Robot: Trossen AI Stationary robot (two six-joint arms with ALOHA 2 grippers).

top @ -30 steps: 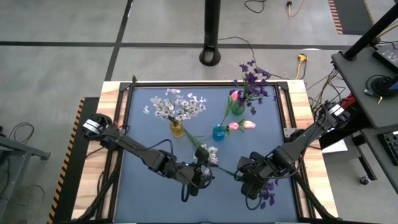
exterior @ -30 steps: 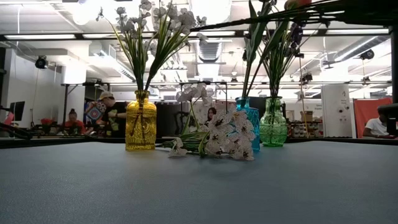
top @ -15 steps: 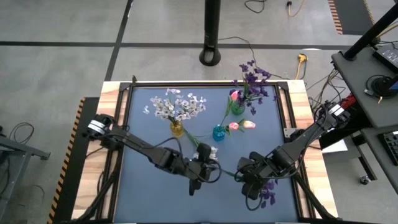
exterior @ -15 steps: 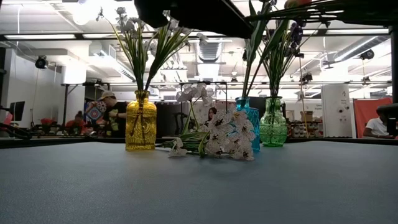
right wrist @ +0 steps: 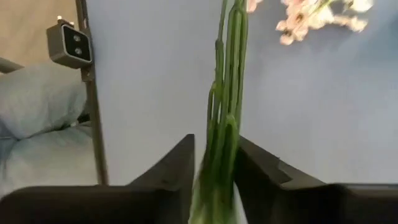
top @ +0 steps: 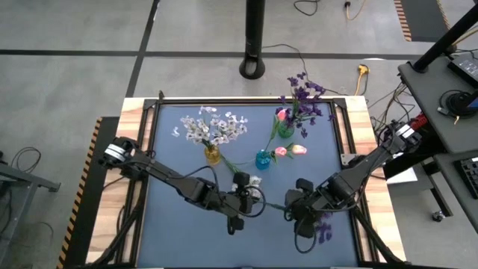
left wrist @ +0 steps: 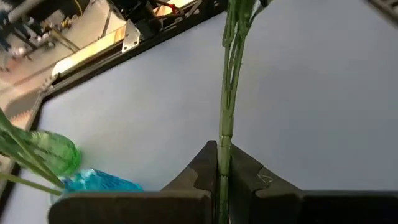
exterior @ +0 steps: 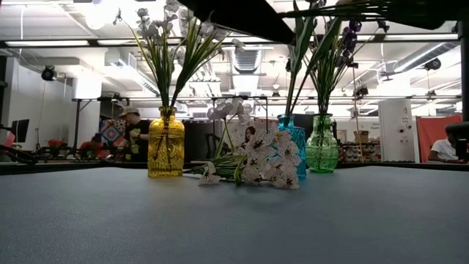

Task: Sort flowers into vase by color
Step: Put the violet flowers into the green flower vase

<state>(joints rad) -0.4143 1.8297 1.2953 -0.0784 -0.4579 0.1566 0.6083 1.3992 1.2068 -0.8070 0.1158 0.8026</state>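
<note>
A dark purple flower hangs above the table's near middle, its green stem (top: 275,205) spanning between both grippers and its blossoms (top: 321,229) under my right arm. My left gripper (top: 254,200) is shut on the stem's bare end. My right gripper (top: 291,211) stands slightly open around the leafy part. A white spray (top: 250,181) lies on the table by the blue vase (top: 262,159), which holds pink tulips. The yellow vase (top: 213,155) holds white flowers. The green vase (top: 285,128) holds purple ones. My left gripper pinches the stem's bare end (left wrist: 224,134) between its two fingers. The fingers come level from the table's left and lie along the stem. The stem runs on past them, lifted clear of the table. My right gripper (right wrist: 216,140) has the bundle of stem and leaves (right wrist: 225,118) between its fingers. One finger (right wrist: 252,158) lies against it, while a narrow gap shows at the other. The fingers point toward the table's left, along the stem.
The three vases (exterior: 165,143) (exterior: 293,143) (exterior: 322,144) stand in a row at the far middle, with tall sprays above them. The white spray (exterior: 267,161) lies just in front of them. A raised black frame (top: 340,127) edges the blue mat.
My left gripper has moved a little toward the far edge and shut on the free end of the stem held out by my right gripper. The purple flower has stayed lifted where it was.
</note>
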